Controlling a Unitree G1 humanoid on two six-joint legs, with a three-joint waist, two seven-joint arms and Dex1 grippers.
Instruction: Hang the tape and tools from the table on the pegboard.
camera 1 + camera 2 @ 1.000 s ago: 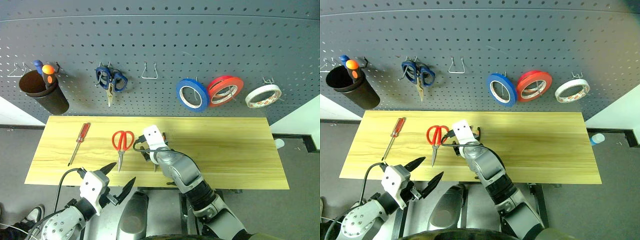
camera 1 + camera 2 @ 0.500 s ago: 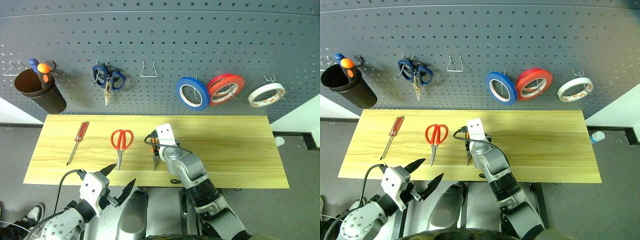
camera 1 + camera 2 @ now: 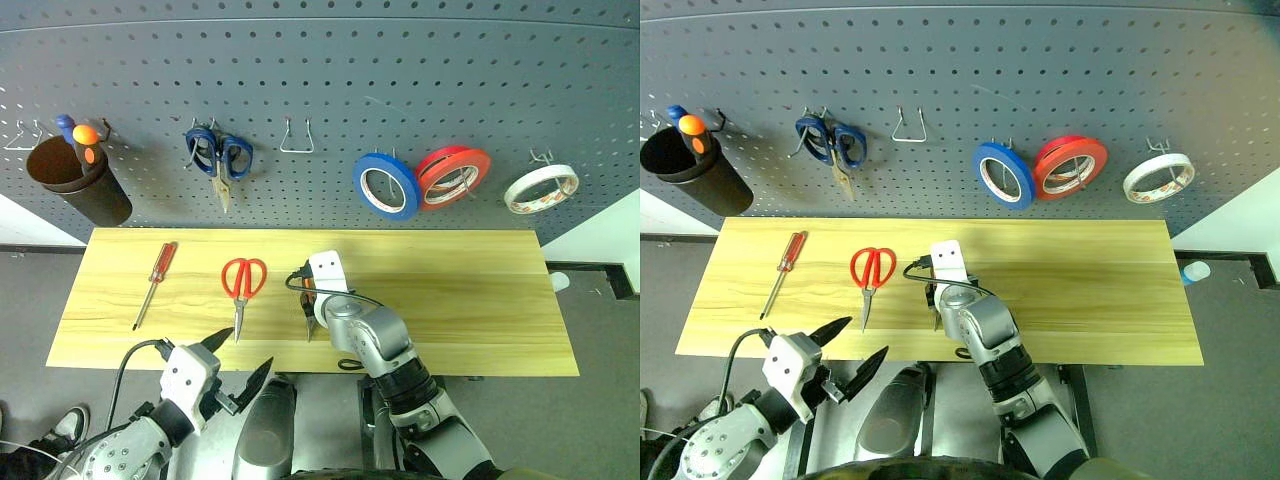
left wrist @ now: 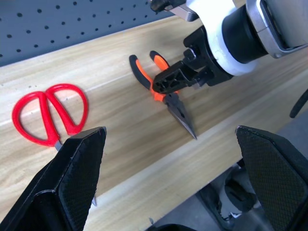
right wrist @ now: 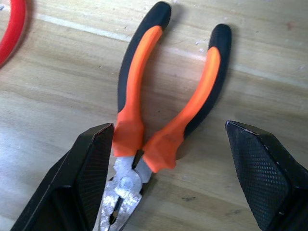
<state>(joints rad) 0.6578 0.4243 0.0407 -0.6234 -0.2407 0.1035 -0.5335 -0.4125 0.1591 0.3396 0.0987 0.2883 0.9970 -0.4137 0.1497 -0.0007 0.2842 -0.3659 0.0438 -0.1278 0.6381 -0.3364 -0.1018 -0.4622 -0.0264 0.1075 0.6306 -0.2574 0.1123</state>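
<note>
Orange-and-black pliers (image 5: 144, 125) lie on the light wood table (image 3: 460, 290), handles toward the pegboard (image 3: 400, 90). My right gripper (image 5: 168, 126) is open and straddles them just above the pivot, one finger on each side. To the left lie the red scissors (image 3: 243, 280) and the red-handled screwdriver (image 3: 157, 275). The whitish tape (image 3: 541, 189) hangs on a hook at the pegboard's right. My left gripper (image 3: 245, 350) is open and holds nothing, just off the table's near edge below the scissors.
On the pegboard hang a blue roll (image 3: 385, 187), a red roll (image 3: 452, 177), blue-handled scissors (image 3: 220, 157) and a brown cup (image 3: 80, 185) holding screwdrivers. A bare wire hook (image 3: 297, 140) sits between the blue scissors and the blue roll.
My right gripper has shifted slightly right and rolled at the wrist, settling over the pliers. The left arm has stayed still.
</note>
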